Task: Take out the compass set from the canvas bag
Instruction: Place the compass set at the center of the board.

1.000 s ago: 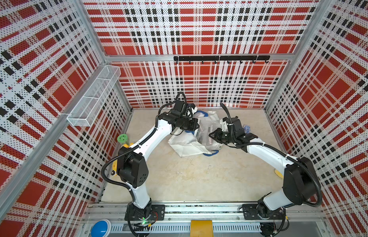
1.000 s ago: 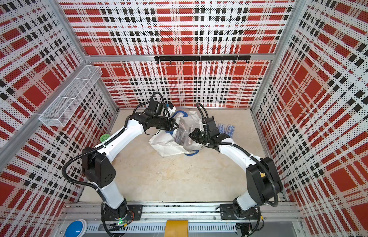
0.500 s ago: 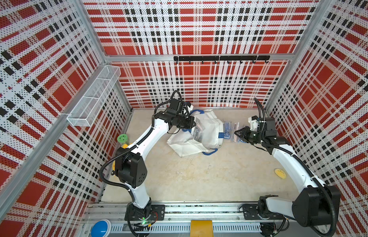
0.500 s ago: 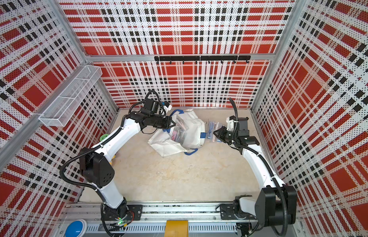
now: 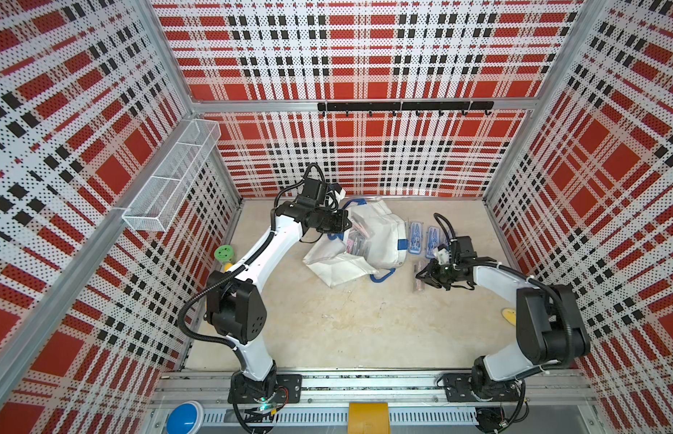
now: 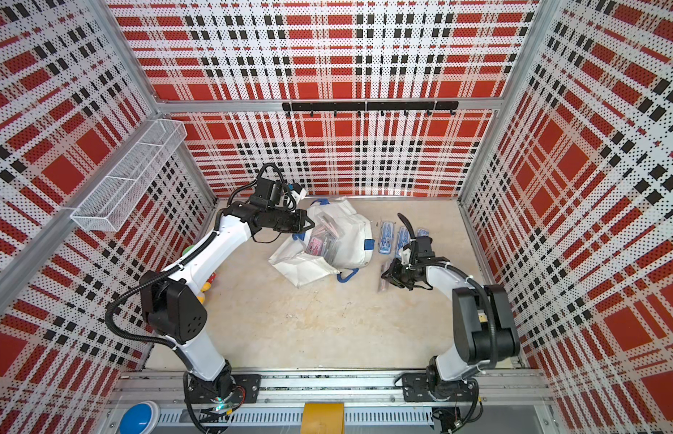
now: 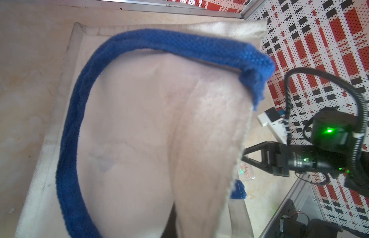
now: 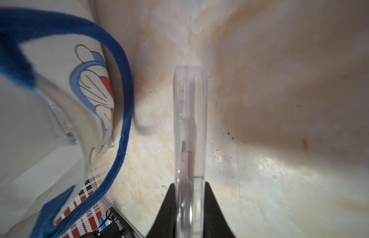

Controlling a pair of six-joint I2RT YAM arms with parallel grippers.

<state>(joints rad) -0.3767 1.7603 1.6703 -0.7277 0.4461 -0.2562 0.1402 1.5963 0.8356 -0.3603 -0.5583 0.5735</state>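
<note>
Gripping the compass set (image 8: 189, 123) edge-on, the right pincer (image 8: 189, 185) is clamped narrow on its stiff, slick, seemingly light case; the left pincer (image 5: 348, 224) pinches the limp canvas bag (image 5: 384, 233).

A white wire basket (image 5: 173, 176) hangs at ten o'clock, a black hook rail (image 5: 402, 107) at twelve. On the counter (image 5: 346, 327), a green disc (image 5: 224, 252) (right at the edge) lies at nine, a yellow piece (image 5: 509, 315) at four.
</note>
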